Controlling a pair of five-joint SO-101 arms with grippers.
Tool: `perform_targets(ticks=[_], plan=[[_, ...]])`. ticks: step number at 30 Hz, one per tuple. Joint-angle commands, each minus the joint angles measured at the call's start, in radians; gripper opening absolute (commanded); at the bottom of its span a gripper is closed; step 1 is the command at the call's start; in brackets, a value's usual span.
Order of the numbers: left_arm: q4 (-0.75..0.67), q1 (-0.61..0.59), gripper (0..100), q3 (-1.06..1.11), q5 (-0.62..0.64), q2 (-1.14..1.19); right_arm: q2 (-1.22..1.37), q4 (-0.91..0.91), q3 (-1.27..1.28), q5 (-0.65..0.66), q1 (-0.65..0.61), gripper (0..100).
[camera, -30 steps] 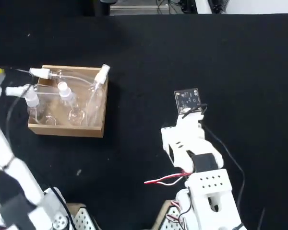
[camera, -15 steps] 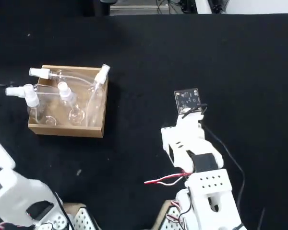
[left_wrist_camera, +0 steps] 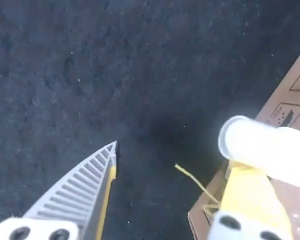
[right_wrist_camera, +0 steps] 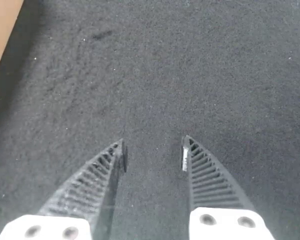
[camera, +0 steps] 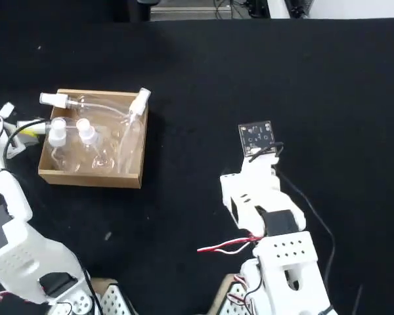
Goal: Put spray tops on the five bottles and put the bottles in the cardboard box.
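The black counter [camera: 262,65] carries the cardboard box [camera: 92,174], which stands just beside the left pincer [left_wrist_camera: 175,160] and well apart from the right pincer [right_wrist_camera: 152,145]. Clear bottles [camera: 130,134] sit inside the box, beyond the left pincer, some upright and some leaning. Those whose necks can be seen carry white tops. One white spray top [left_wrist_camera: 250,145] lies against the left pincer's yellow finger [left_wrist_camera: 250,200] at the box edge. The left pincer's jaws are wide apart and grip nothing. The right pincer's jaws are apart and empty, over bare counter.
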Motion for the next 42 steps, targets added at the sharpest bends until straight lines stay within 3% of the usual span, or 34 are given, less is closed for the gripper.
perform_targets(ticks=[1,12,21,30,35,42], plan=[[-0.018,0.007,32,-0.01,-0.014,-0.071,-0.002,-0.015,-0.004,0.011,-0.014,16.2],[-0.012,0.015,32,-0.021,-0.009,-0.075,-0.002,-0.015,-0.004,0.011,-0.014,16.2],[0.049,-0.012,32,-0.019,-0.018,-0.253,-0.002,-0.015,-0.004,0.011,-0.014,16.2],[0.06,-0.051,32,0.028,-0.06,-0.282,-0.002,-0.015,-0.005,0.011,-0.014,16.2],[0.078,-0.111,22,0.031,-0.089,-0.282,-0.002,-0.014,-0.008,0.011,-0.014,16.2],[0.302,-0.136,7,-0.018,-0.103,-0.442,-0.004,0.052,-0.041,0.009,-0.008,16.2]])
